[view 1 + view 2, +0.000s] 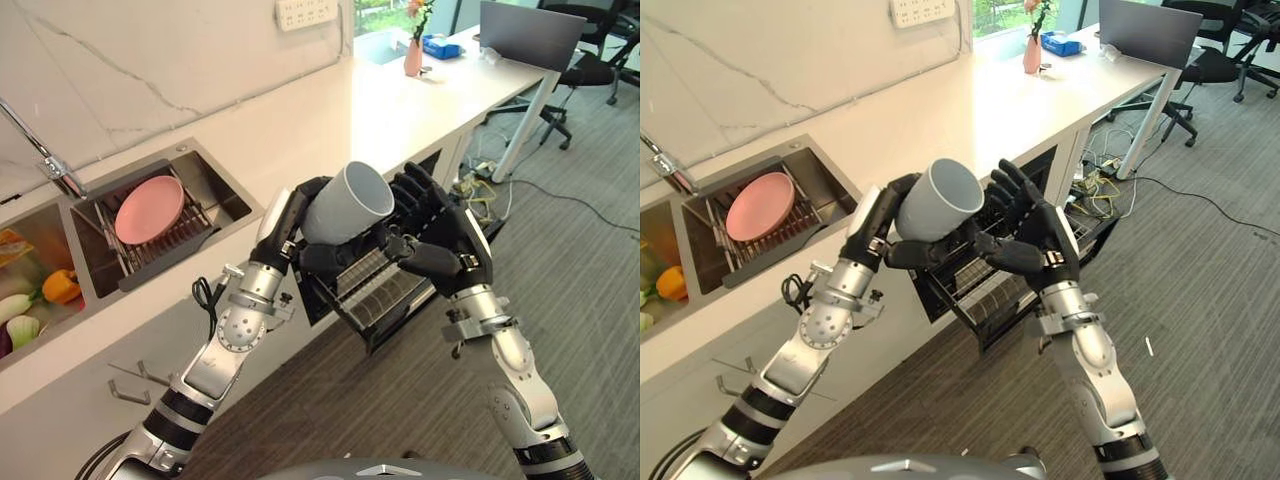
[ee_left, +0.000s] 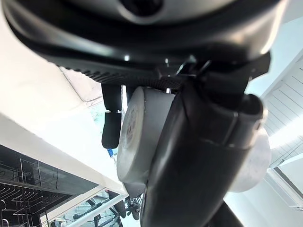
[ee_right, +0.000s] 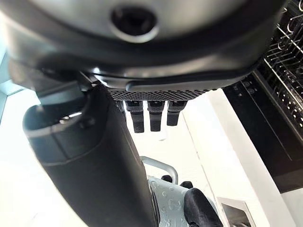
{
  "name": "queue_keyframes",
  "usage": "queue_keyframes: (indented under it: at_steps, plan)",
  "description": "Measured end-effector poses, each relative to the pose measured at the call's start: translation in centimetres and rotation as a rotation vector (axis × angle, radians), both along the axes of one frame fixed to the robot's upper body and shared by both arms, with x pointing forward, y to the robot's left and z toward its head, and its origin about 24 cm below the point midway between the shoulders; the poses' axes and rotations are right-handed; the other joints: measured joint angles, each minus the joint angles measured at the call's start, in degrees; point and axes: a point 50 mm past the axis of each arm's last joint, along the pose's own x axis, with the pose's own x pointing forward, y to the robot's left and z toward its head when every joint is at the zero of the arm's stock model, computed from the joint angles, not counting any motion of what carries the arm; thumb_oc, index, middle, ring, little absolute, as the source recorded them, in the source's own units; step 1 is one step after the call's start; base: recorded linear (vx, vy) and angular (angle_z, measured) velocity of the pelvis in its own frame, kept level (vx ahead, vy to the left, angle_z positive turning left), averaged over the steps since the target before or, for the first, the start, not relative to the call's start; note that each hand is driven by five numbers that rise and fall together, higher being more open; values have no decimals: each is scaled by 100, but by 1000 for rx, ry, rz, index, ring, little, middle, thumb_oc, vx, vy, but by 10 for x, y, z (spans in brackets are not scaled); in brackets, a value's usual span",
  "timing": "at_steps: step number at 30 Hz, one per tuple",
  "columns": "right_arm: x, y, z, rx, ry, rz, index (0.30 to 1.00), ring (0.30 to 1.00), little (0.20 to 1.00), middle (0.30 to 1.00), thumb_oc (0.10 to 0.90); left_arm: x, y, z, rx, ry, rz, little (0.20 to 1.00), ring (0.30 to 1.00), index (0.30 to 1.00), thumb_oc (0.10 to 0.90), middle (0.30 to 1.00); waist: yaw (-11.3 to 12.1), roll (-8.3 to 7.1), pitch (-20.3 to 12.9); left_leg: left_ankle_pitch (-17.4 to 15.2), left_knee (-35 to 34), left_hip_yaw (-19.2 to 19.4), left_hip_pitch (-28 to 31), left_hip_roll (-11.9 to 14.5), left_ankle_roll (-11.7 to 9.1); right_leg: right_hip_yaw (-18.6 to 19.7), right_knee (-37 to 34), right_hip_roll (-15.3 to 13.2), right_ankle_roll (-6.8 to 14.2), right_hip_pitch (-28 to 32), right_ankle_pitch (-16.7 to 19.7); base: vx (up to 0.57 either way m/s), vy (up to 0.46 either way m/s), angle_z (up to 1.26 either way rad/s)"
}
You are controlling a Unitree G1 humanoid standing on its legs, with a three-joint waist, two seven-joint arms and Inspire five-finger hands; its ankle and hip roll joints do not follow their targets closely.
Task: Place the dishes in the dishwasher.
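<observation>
I have the grey cup [image 1: 348,203] up in the air in my left hand [image 1: 290,222], fingers and thumb wrapped round its body, mouth tipped up and towards my right hand. My left wrist view confirms it: the thumb lies across the cup's side and the fingers [image 2: 111,127] hook round the far wall. My right hand [image 1: 440,245] sits just beside the cup on its other side, fingers spread and fairly straight, holding nothing; the thumb reaches toward the cup's rim, though I cannot tell whether it touches. In the right wrist view the fingers [image 3: 150,115] hang loose with the cup [image 3: 170,203] showing below them.

Beneath and just beyond both hands, the dishwasher rack [image 1: 372,292] is pulled out from the dark opening under the counter [image 1: 330,120].

Well off to the left of my left hand, a pink plate [image 1: 149,209] leans on a wire rack [image 1: 165,243] in the sink [image 1: 225,195]. Farther left lie some vegetables [image 1: 40,295]. Far beyond my right hand, a pink vase [image 1: 413,55] stands at the counter's end.
</observation>
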Motion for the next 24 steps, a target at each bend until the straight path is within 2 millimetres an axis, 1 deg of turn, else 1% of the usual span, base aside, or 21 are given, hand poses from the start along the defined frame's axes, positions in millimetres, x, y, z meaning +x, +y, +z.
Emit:
queue_keyframes:
  at_steps: [5, 10, 14, 17, 18, 24]
  plan:
    - [-1, 4, 1, 35, 1, 26, 900, 900, 900, 900, 800, 3, 2, -8, -1, 26, 25, 300, 300, 300, 400, 300, -14, -8, -2, 6, 0, 7, 7, 8, 2, 12, 0, 7, 0, -1, 0, 0, 0, 0]
    - [-2, 13, -1, 46, 15, 74, 900, 900, 900, 900, 800, 3, 3, -7, 16, 16, 35, 300, 300, 300, 400, 300, -12, -36, -17, 5, 0, 7, 6, 8, 3, 11, 0, 7, 0, -1, 0, 0, 0, 0]
    - [-1, 19, 1, 38, 7, 105, 900, 900, 900, 900, 800, 2, 0, -9, 38, 13, 24, 300, 300, 300, 400, 300, 2, -61, -23, 6, 0, 3, 3, 8, 3, 6, 0, 7, 0, 1, 0, 0, 0, 0]
    - [-1, 18, 1, 24, 8, 109, 900, 900, 900, 900, 800, 2, 0, -9, 61, 11, 13, 300, 300, 300, 400, 300, 10, -64, -26, 6, 0, 1, 4, 7, 3, 4, 2, 6, 0, 2, 0, 0, 0, 0]
    - [-1, 17, 0, 6, 13, 111, 900, 900, 900, 900, 800, 2, 1, -9, 94, 4, 7, 300, 300, 300, 400, 300, 10, -70, -29, 6, 0, 0, 3, 7, 3, 3, 2, 6, 0, 3, 0, 0, 0, 0]
    - [-1, 15, -1, -17, 17, 115, 900, 900, 900, 900, 800, 1, -1, -10, 125, 0, -7, 300, 300, 300, 400, 300, 10, -72, -30, 6, 0, -16, -10, 7, 3, -14, 2, 6, 0, 4, 0, -1, 1, 1]
